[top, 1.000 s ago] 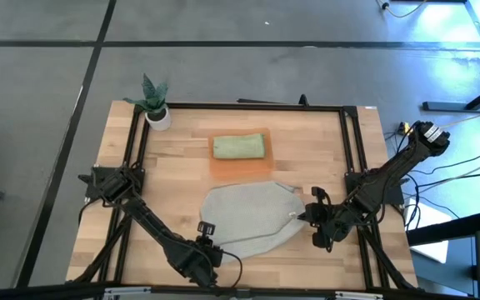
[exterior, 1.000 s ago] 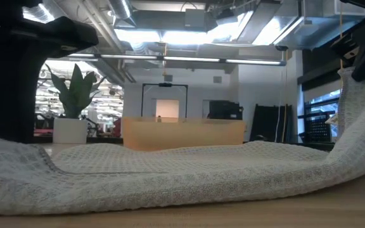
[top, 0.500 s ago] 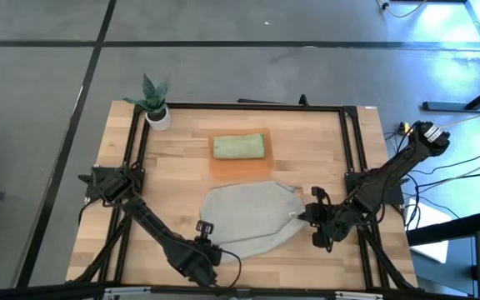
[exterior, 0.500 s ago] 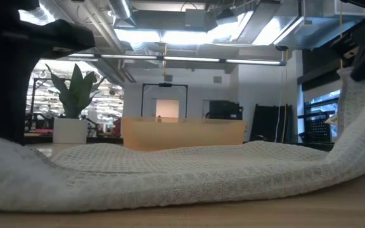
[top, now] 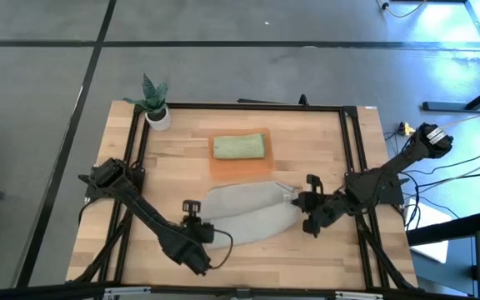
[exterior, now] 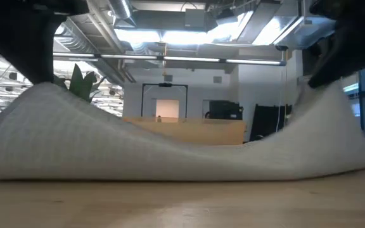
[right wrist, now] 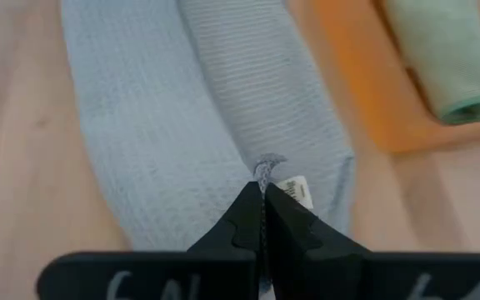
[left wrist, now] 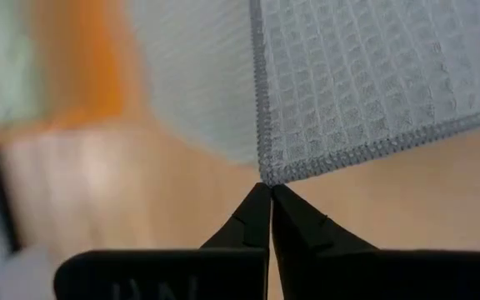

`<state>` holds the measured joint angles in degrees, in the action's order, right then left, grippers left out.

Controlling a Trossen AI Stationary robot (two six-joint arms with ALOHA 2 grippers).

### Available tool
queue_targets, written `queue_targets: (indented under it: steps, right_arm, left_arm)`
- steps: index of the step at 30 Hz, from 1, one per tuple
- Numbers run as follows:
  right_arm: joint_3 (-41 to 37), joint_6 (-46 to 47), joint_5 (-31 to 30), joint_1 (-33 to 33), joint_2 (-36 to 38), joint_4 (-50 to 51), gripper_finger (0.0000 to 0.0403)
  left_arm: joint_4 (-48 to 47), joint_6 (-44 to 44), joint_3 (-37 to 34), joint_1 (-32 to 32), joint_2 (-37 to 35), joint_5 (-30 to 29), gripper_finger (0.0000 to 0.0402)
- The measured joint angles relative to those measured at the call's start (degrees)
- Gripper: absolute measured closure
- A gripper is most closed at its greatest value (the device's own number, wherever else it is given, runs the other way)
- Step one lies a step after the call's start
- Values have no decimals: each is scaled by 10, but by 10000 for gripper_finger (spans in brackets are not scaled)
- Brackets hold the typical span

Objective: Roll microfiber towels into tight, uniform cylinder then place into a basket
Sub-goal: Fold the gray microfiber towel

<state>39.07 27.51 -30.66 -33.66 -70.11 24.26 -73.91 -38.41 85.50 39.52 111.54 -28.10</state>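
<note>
Item 1, grey towel (top: 244,214): lying across the middle of the worktop (top: 323,142), folded over on itself into a long band, its two ends being lifted clear of the wood while the middle is sagging onto it, as the low view (exterior: 170,152) is showing. It is reaching between my two sets of jaws.

Item 2, left gripper (top: 192,213): sitting at the towel's 9 o'clock end. My jaws here are pressing fully together, and I am pinching the stitched corner of the grey towel (left wrist: 261,177) at their very tips.

Item 3, right gripper (top: 307,200): sitting at the towel's 3 o'clock end. My jaws here are likewise closing tight, and I am gripping the hem beside the small white label (right wrist: 294,190).

Item 4, basket (top: 242,162): orange, resting at 12 o'clock from the grey towel, just beside its far edge.

Item 5, green towel (top: 239,147): folded, lying inside the basket.

Item 6, potted plant (top: 154,102): standing at the worktop's far corner, at 10 o'clock from the basket.
</note>
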Motion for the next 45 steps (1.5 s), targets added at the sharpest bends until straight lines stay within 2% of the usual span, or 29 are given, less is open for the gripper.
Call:
queue_targets:
  steps: [6, 9, 19, 26, 31, 36, 40, 45]
  right_arm:
    - [0, -71, -27, 58, 0, 3, 393]
    - [0, -88, -27, 86, 0, 4, 393]
    - [0, -130, -28, 151, 0, 8, 393]
    - [-14, -146, -28, 176, -8, 7, 393]
    - [-15, -143, -22, 178, -8, -4, 393]
    - [-16, -161, 19, 178, -9, -9, 391]
    - [-16, -159, 22, 178, -9, -10, 369]
    - [-16, -160, 20, 179, -9, -14, 317]
  left_arm:
    - [-95, -65, 0, -12, 1, -10, 401]
    - [-113, -81, 0, -24, 1, -43, 401]
    - [-114, -79, 0, -87, 1, -72, 401]
    - [-115, -77, 0, -125, 2, -61, 401]
    - [-115, -83, 0, -141, 2, -4, 401]
    - [-113, -98, 0, -152, 2, 5, 401]
    - [-106, -96, 0, -158, 2, 6, 393]
    - [-106, -95, 0, -170, 2, 6, 364]
